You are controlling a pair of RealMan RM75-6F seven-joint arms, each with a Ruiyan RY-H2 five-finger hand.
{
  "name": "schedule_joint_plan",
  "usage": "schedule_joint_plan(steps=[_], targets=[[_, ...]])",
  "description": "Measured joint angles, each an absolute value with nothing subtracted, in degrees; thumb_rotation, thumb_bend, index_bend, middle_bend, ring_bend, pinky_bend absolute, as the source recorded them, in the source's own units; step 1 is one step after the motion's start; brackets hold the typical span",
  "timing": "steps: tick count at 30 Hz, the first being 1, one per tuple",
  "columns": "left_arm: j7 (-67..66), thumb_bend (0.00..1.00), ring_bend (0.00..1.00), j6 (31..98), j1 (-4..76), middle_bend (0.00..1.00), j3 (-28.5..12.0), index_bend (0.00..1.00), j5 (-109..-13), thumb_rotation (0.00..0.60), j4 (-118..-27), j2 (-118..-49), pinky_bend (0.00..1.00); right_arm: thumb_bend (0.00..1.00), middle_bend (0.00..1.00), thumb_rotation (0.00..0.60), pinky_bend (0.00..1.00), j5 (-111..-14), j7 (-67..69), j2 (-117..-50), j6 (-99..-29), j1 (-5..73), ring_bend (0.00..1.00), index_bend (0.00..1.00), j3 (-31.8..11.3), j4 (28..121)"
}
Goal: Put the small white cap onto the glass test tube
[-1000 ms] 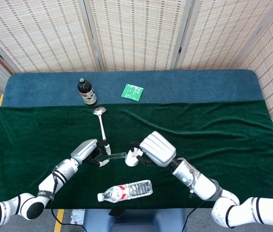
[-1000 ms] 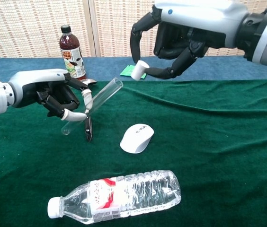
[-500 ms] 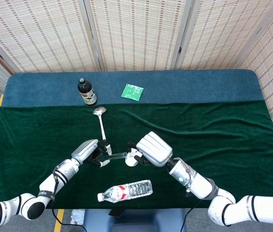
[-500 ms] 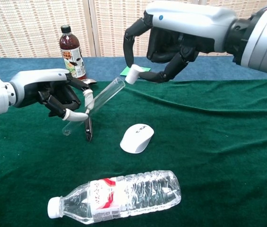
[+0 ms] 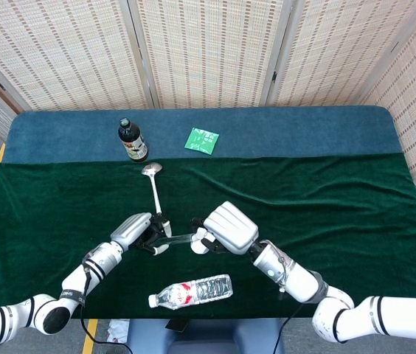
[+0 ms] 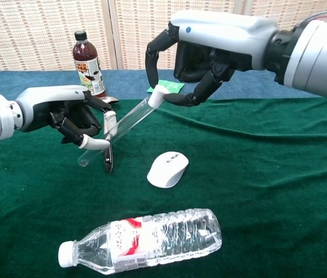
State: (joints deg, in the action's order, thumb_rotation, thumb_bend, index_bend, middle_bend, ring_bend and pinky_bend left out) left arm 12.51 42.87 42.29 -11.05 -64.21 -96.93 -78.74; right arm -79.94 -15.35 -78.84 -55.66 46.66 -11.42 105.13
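A clear glass test tube (image 6: 122, 123) is held tilted above the green cloth by my left hand (image 6: 73, 117), its open end pointing up and right. My right hand (image 6: 195, 52) pinches the small white cap (image 6: 155, 97) between thumb and a finger, and the cap sits right at the tube's mouth, touching it. In the head view the tube (image 5: 179, 237) lies between my left hand (image 5: 140, 232) and my right hand (image 5: 226, 228); the cap is mostly hidden there.
A white computer mouse (image 6: 167, 169) lies under the tube's end. A plastic water bottle (image 6: 143, 240) lies near the front edge. A spoon (image 5: 154, 190), a dark bottle (image 6: 88, 65) and a green packet (image 5: 202, 140) are farther back.
My right hand has moved left and down with the cap, from a gap beside the tube's mouth to contact with it. The left hand and tube stayed almost still.
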Motion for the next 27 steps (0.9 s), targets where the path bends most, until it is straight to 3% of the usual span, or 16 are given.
schedule_joint_plan(steps=[27], targets=[[10.8, 0.51, 0.87, 42.7, 43.4, 0.92, -11.0, 0.66, -61.7, 0.6, -98.1, -78.4, 0.83, 0.62, 1.0, 0.6, 1.0, -79.3, -17.6, -81.6, -55.5, 48.4, 1.0, 0.69, -10.9, 103.2]])
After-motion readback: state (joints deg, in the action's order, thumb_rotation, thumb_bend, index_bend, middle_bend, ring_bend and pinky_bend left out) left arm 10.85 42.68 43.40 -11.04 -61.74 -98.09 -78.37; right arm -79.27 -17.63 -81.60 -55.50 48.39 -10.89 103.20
